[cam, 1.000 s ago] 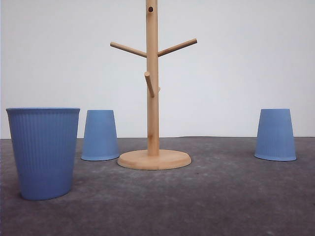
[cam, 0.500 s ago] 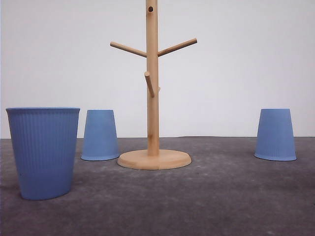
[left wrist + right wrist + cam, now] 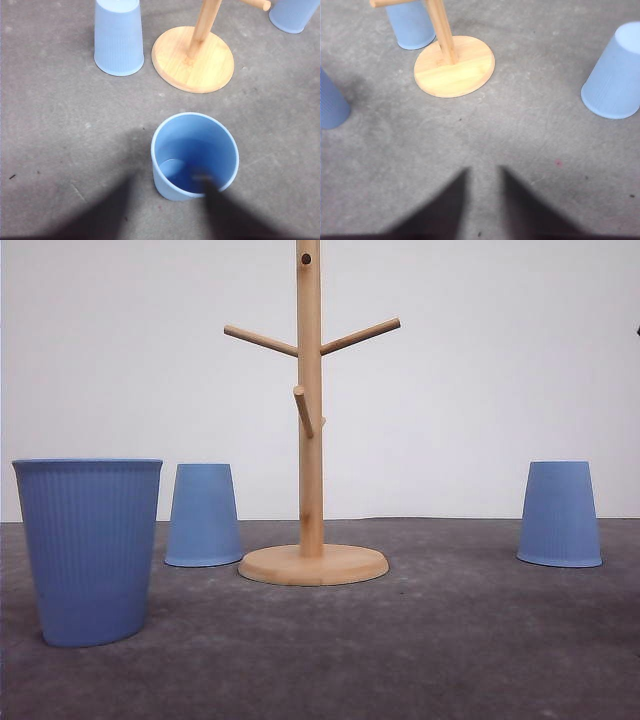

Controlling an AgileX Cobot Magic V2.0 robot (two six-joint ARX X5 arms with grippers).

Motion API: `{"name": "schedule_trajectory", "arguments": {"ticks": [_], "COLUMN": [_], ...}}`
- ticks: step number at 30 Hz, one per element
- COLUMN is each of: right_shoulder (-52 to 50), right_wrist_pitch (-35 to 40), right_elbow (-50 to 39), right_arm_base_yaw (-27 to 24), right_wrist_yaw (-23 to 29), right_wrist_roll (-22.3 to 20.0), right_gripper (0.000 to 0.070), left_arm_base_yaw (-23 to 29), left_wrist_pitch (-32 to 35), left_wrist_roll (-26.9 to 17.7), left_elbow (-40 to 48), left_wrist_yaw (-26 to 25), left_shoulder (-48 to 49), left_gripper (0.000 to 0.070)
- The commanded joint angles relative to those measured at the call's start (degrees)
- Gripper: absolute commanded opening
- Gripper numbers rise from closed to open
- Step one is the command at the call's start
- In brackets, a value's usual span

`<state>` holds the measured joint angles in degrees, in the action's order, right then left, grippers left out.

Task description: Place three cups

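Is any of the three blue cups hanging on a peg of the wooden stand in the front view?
No: all three cups stand on the table, and the pegs of the wooden stand are bare.

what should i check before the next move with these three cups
1. Near cup upright, mouth up: ok; looks empty in the left wrist view.
2. Other two, the left inverted cup and the right inverted cup, base up: ok.
3. Peg stand upright, all pegs bare: ok.
4. Left claw open, one finger over the near cup's rim: ok.
5. Right claw open above bare table, holding nothing: ok.
6. Right claw lined up on a cup: not ok.
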<state>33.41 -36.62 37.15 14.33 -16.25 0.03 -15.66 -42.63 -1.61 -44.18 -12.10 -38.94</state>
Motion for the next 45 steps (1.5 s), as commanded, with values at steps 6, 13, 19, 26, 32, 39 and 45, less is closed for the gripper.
{"name": "schedule_trajectory", "arguments": {"ticks": [6,13,19,26,32,39,45], "right_shoulder": [0.1,0.1,0.1,0.1,0.1,0.1,0.2], "right_wrist_pitch": [0.6,0.6,0.6,0.6,0.6,0.6,0.6], "right_elbow": [1.1,1.1,1.1,1.1,1.1,1.1,1.1], "right_arm_base_yaw": [0.2,0.2,0.2,0.2,0.2,0.2,0.2], "right_wrist_yaw": [0.3,0.3,0.3,1.6,1.7,1.8,3.0], "right_wrist_roll": [-1.5,-1.5,-1.5,-1.5,-1.5,-1.6,-1.6], "right_gripper": [0.0385,0.0385,0.0384,0.0385,0.0385,0.0385,0.0385], "left_arm_base_yaw": [-0.2,-0.2,-0.2,-0.2,-0.2,-0.2,-0.2], "left_wrist_pitch": [0.3,0.0,-0.9,2.1,3.0,12.3,20.2], "left_wrist_roll": [0.3,10.4,9.8,5.1,4.3,4.0,4.2], "left_elbow": [-1.1,-2.1,-7.9,-16.9,-27.7,-33.3,-33.3], "left_wrist_yaw": [0.1,0.1,0.0,0.0,-0.4,-2.3,-2.0], "left_shoulder": [-0.3,-2.3,-10.8,-24.8,-38.4,-49.3,-55.2], "left_gripper": [0.0515,0.05,0.0472,0.0473,0.0475,0.0479,0.0485]}}
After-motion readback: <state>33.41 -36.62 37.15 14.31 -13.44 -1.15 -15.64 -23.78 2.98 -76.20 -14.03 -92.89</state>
